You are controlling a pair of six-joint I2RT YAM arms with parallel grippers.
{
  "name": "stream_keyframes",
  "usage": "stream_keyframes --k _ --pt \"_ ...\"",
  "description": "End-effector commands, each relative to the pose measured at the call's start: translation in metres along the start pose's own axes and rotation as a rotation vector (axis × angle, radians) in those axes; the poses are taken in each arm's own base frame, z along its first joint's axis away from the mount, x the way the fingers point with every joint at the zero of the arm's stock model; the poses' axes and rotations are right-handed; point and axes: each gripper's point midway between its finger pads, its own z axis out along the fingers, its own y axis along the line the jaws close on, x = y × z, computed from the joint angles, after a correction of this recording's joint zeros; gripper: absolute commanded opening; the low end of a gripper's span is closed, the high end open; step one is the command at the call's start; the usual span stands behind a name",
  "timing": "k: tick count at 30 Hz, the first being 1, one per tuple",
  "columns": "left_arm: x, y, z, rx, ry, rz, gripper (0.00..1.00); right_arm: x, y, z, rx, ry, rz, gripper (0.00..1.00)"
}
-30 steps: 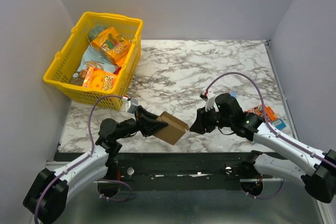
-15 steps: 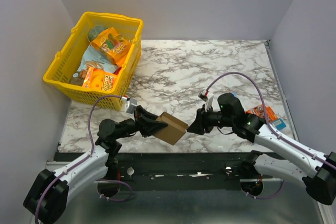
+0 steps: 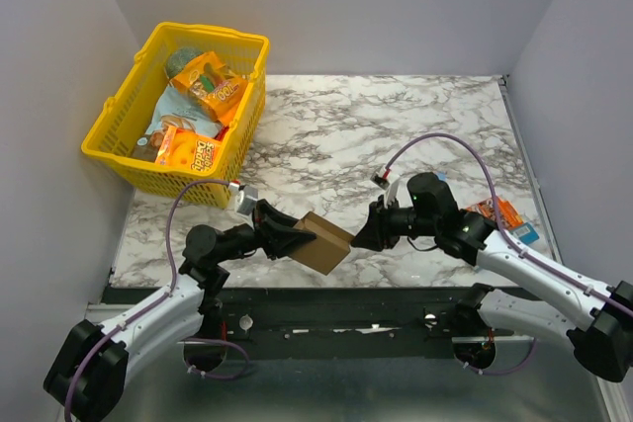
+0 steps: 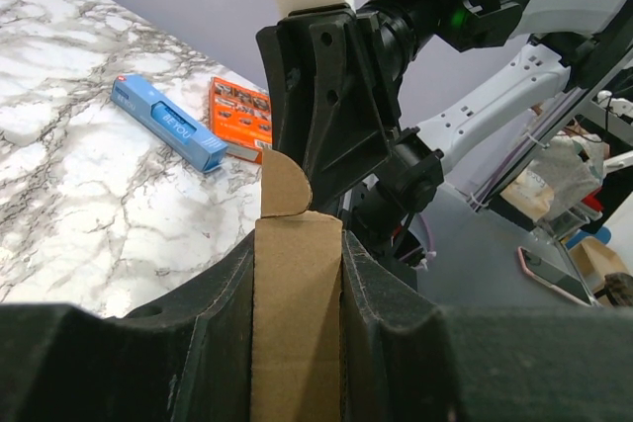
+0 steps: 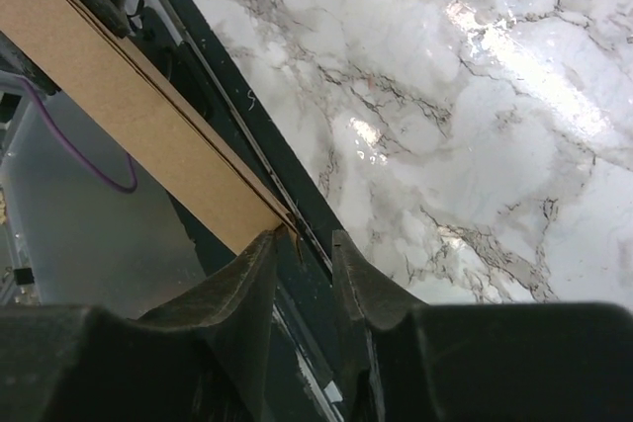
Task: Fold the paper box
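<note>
The left claw (image 3: pixel 295 236) is gripping the plain brown cardboard paper box (image 3: pixel 328 242); the right claw (image 3: pixel 362 238) is straddling its corner, and I cannot tell whether it is pinching it.

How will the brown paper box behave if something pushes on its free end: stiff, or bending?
Probably light: the left gripper holds the paper box out by one end without sagging. Its thin, flat cardboard would likely flex or fold at creases rather than resist a push. The small rounded flap looks easiest to bend.

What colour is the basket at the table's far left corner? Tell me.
The basket is yellow; it shows best in the top external view.
</note>
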Motion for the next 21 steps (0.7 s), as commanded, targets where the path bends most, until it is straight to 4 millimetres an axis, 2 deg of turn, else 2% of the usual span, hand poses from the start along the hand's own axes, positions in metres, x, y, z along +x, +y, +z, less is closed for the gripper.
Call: stream_keyframes --k 1,8,10,12,16,17,19,21 --pt "-0.005 -0.007 0.001 0.030 -0.005 0.025 0.08 -0.013 0.016 -0.002 -0.072 -0.019 -0.021 0.34" --pt "-0.006 -0.006 0.001 0.025 -0.011 0.030 0.08 -0.010 0.018 0.002 -0.098 0.009 -0.024 0.14" --pt "-0.005 -0.004 0.001 0.014 -0.007 0.028 0.08 -0.009 0.016 0.003 -0.094 0.014 -0.021 0.11" --pt "-0.003 0.001 0.001 -0.009 -0.004 0.026 0.10 -0.010 0.013 0.003 -0.078 0.006 -0.023 0.03" --pt "0.001 0.018 0.001 -0.089 0.021 0.015 0.39 -0.015 0.001 0.003 0.000 -0.017 -0.032 0.01" --pt "0.003 0.023 0.001 -0.116 0.024 0.014 0.60 -0.017 -0.008 0.004 0.048 -0.030 -0.029 0.01" --pt "0.008 0.042 -0.003 -0.209 0.036 0.019 0.78 -0.015 -0.019 0.004 0.105 -0.024 -0.029 0.01" --pt "0.013 0.059 -0.010 -0.304 0.042 0.019 0.83 -0.015 -0.034 0.005 0.183 -0.012 -0.029 0.01"
